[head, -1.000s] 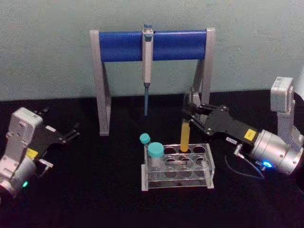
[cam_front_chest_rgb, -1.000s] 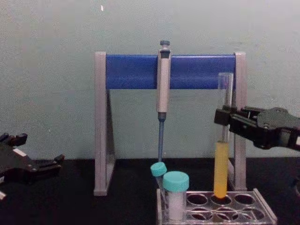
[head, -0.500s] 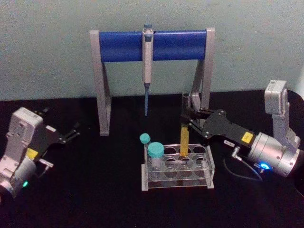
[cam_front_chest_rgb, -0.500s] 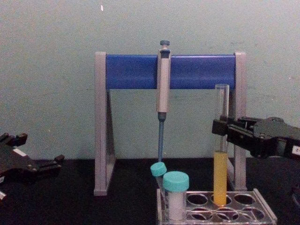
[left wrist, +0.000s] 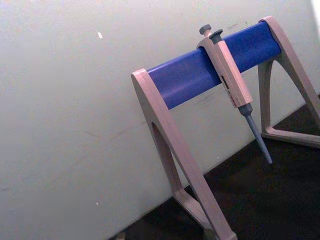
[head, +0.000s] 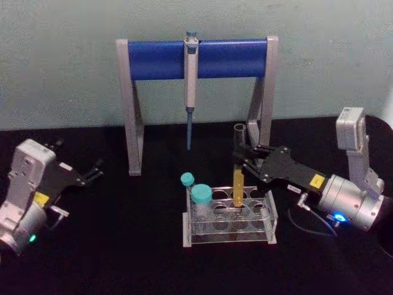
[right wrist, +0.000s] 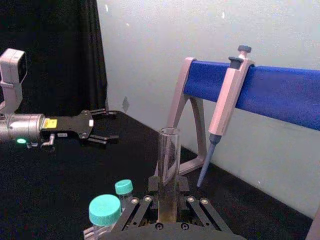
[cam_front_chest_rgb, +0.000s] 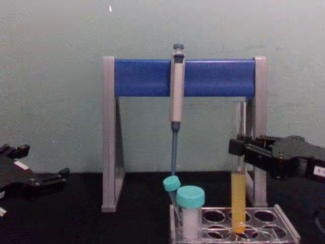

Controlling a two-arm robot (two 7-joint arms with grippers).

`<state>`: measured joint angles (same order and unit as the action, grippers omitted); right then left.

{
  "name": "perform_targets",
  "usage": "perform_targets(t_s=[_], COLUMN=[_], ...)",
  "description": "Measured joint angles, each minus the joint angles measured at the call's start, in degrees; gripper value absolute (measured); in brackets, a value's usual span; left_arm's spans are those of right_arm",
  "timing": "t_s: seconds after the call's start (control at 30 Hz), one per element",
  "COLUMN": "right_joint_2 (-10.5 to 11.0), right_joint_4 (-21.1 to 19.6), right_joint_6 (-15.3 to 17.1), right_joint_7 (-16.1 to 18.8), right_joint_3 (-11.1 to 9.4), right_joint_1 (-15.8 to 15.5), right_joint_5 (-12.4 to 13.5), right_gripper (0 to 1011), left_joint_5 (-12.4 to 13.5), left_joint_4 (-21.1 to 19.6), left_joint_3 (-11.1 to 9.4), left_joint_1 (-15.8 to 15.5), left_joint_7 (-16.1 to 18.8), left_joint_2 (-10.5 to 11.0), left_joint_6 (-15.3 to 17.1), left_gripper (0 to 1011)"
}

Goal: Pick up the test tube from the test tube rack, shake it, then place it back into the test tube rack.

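Test tube rack (head: 228, 233) sits mid-table. My left gripper (head: 93, 171) is parked off to the left, fingers spread, doing nothing. My right gripper (head: 241, 157) comes in from the right, pinched on the test tube (head: 238, 179), on bare glass above the yellow liquid. Tube's upright, bottom end down in a far-row hole. Reckon it's light, slick, breakable glass with 1 open top, so gentle squeeze, keep it vertical.

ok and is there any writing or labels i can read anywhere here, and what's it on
No text here can be read.
Right gripper: yellow sticker and white strip, print too small to read.
Left gripper: yellow tag and white label, blurred, unreadable.
Pipette, test tube, test tube rack: no markings visible.
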<state>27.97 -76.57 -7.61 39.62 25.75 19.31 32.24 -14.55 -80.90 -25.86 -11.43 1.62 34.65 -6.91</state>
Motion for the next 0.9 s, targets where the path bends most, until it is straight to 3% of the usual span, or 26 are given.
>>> perform_targets(t_s=[0.9], right_joint_2=[-1.0], right_joint_4=[3.0], right_joint_6=[1.3], right_joint_7=[0.4], right_joint_3=[1.2], right_joint_1=[1.5], right_joint_5=[-0.7], right_gripper=[228], left_joint_5=[0.0], left_joint_4=[0.0], left_joint_3=[0.0], left_joint_1=[0.0], left_joint_7=[0.0], left_joint_2=[0.0], left_joint_6=[0.0], left_gripper=[1001])
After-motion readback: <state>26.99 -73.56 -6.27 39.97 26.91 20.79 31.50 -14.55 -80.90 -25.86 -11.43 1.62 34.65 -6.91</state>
